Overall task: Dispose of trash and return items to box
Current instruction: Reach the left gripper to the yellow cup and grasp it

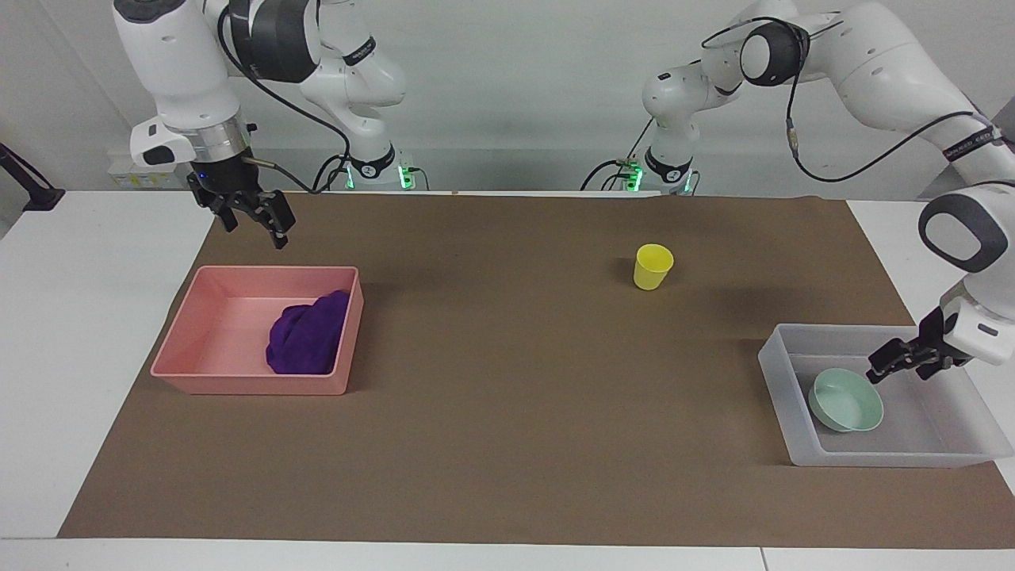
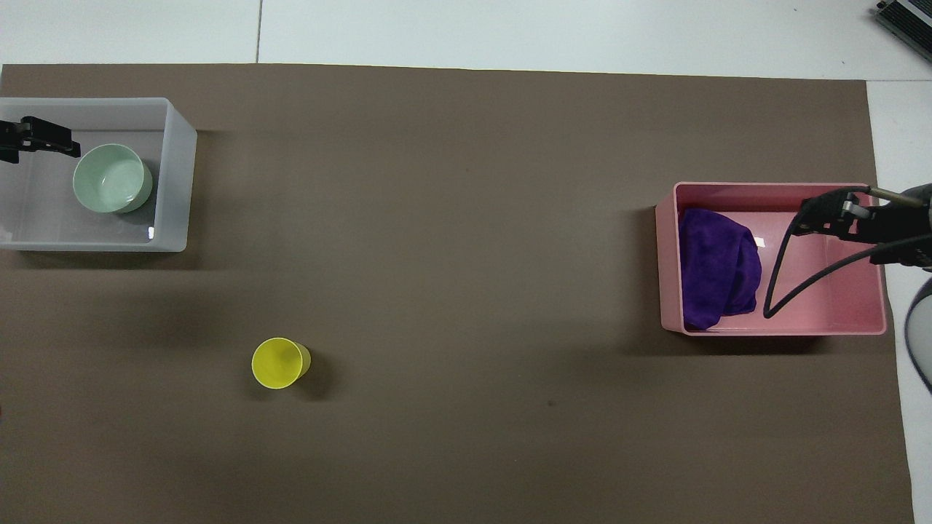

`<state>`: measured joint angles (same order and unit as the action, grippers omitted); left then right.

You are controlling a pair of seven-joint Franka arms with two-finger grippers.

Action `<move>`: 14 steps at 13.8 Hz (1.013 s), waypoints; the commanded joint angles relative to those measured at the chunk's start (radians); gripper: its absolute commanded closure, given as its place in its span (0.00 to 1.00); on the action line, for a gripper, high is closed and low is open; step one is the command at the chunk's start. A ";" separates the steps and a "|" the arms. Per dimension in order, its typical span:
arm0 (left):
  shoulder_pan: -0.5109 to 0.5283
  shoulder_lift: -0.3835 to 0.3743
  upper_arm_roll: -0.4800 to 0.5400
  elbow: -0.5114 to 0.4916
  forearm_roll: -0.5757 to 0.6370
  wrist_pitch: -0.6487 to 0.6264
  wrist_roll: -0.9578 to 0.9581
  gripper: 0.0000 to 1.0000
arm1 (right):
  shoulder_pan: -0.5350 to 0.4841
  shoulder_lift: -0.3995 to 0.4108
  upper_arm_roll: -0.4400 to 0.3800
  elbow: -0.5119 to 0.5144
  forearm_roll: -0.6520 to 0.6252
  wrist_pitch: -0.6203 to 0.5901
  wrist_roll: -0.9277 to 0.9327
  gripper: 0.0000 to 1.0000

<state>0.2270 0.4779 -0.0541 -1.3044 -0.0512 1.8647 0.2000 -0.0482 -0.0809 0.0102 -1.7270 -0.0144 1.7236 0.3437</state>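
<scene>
The purple cloth (image 1: 305, 341) lies bunched in the pink bin (image 1: 246, 385), against the wall toward the table's middle; it also shows in the overhead view (image 2: 717, 269). My right gripper (image 1: 255, 230) is open and empty, raised high over the inside of the bin. The mint-green bowl (image 1: 846, 400) sits upright in the translucent box (image 1: 872, 457), also seen from overhead (image 2: 111, 178). My left gripper (image 1: 896, 374) is open, just above the bowl's rim and apart from it (image 2: 40, 145). The yellow cup (image 1: 653, 266) stands upright on the brown mat (image 2: 279, 362).
The brown mat (image 1: 507, 412) covers most of the white table. The box (image 2: 178, 189) is at the left arm's end, the pink bin (image 2: 837, 313) at the right arm's end. A black cable hangs from the right wrist over the bin.
</scene>
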 commanded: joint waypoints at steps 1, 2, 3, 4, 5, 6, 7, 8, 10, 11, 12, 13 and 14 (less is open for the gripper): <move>-0.093 -0.119 0.011 -0.044 0.010 -0.192 -0.011 0.00 | -0.018 0.088 0.007 0.197 0.030 -0.146 -0.037 0.00; -0.127 -0.148 0.011 -0.059 0.014 -0.293 -0.040 0.00 | -0.013 0.111 0.008 0.251 0.015 -0.179 -0.063 0.00; -0.159 -0.197 0.011 -0.106 0.014 -0.339 -0.047 0.00 | -0.009 0.116 0.008 0.259 -0.016 -0.182 -0.095 0.00; -0.190 -0.272 0.010 -0.216 0.014 -0.331 -0.048 0.00 | -0.002 0.116 0.008 0.244 -0.035 -0.177 -0.121 0.00; -0.216 -0.353 0.008 -0.340 0.013 -0.282 -0.050 0.00 | -0.002 0.109 0.008 0.225 -0.036 -0.179 -0.132 0.00; -0.262 -0.430 0.008 -0.474 0.010 -0.212 -0.062 0.00 | -0.002 0.099 0.010 0.205 -0.036 -0.180 -0.131 0.00; -0.297 -0.493 0.008 -0.592 0.010 -0.140 -0.091 0.00 | -0.002 0.087 0.011 0.184 -0.033 -0.182 -0.132 0.00; -0.308 -0.527 0.007 -0.672 0.007 -0.096 -0.093 0.00 | -0.001 0.082 0.011 0.173 -0.032 -0.182 -0.132 0.00; -0.365 -0.559 0.005 -0.793 0.005 -0.061 -0.093 0.00 | -0.005 0.082 0.010 0.173 -0.021 -0.182 -0.135 0.00; -0.374 -0.556 0.005 -0.827 0.002 -0.024 -0.094 0.00 | -0.007 0.082 0.011 0.173 -0.019 -0.182 -0.134 0.00; -0.388 -0.550 0.003 -0.872 0.001 0.011 -0.093 0.00 | -0.002 0.082 0.011 0.173 -0.019 -0.180 -0.134 0.00; -0.412 -0.555 0.003 -0.931 0.001 0.055 -0.093 0.00 | -0.002 0.082 0.011 0.173 -0.019 -0.176 -0.135 0.00; -0.422 -0.559 0.003 -0.982 0.001 0.107 -0.094 0.00 | -0.002 0.084 0.011 0.173 -0.018 -0.171 -0.138 0.00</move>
<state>-0.1590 -0.0405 -0.0646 -2.1627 -0.0517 1.8719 0.1133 -0.0453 0.0174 0.0164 -1.5376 -0.0297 1.5497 0.2376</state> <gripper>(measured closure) 0.000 0.000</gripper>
